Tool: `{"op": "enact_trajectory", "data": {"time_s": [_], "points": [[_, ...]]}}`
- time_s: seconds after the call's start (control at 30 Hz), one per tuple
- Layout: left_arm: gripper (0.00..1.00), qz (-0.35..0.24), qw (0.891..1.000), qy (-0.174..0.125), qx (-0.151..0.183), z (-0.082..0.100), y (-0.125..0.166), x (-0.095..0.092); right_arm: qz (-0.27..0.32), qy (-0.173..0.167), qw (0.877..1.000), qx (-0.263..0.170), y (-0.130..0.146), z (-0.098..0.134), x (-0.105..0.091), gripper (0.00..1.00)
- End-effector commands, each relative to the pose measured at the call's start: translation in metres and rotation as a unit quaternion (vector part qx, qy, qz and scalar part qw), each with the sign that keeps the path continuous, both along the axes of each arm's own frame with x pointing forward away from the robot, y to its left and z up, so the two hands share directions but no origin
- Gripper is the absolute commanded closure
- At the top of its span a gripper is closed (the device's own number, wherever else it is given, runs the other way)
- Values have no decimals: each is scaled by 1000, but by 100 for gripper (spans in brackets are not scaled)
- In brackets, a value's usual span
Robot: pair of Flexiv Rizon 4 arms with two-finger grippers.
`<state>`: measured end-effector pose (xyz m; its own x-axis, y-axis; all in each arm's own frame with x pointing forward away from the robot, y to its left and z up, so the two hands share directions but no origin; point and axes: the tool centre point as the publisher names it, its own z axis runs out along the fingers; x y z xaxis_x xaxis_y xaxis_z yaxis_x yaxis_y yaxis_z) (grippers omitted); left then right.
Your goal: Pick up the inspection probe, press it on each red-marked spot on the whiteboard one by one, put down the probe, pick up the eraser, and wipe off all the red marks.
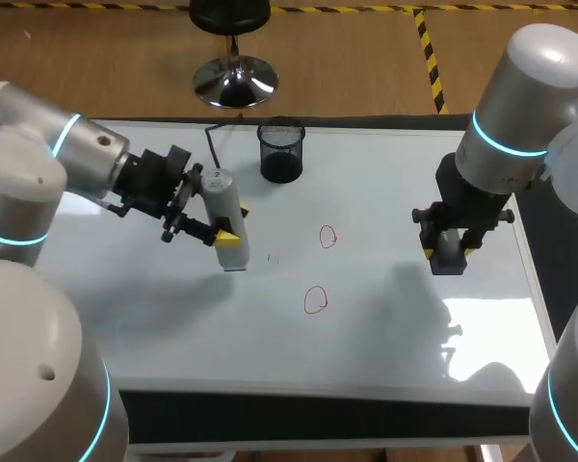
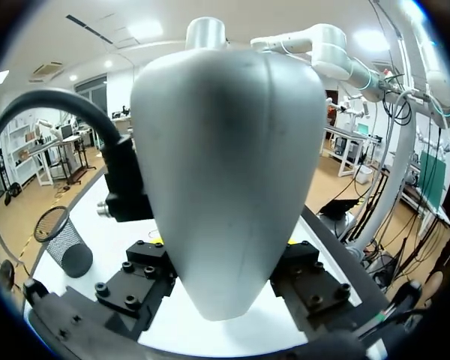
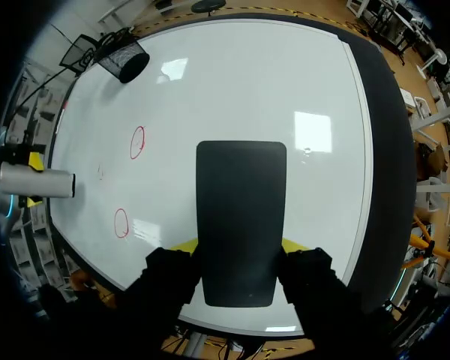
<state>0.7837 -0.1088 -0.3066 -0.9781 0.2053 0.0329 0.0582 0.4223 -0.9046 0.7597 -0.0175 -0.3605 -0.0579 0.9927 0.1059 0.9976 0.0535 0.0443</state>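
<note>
Between the two hands the middle and near stretch of the whiteboard on the counter lies open, carrying only two flat red marks. A mesh cup stands at the far edge, close to the left hand gripping the probe. The right hand, clamped on the eraser, blocks the right side.

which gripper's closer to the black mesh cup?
Left. The left gripper, holding the probe, is left of the mesh cup, nearer the robot; the right gripper, with the eraser, is far off by the right edge of the whiteboard.
</note>
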Motion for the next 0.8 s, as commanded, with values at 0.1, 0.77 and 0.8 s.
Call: {"op": "enact_trajectory", "data": {"time_s": [0.1, 0.77, 0.8], "points": [[100, 1, 1000, 2, 4, 3, -14, -9, 1, 0, 1000, 1, -1, 0, 0, 100], [100, -13, 999, 19, 27, 3, -53, -27, 1, 0, 1000, 1, -1, 0, 0, 100], [100, -13, 999, 20, 27, 3, -55, -28, 1, 0, 1000, 1, -1, 0, 0, 100]]}}
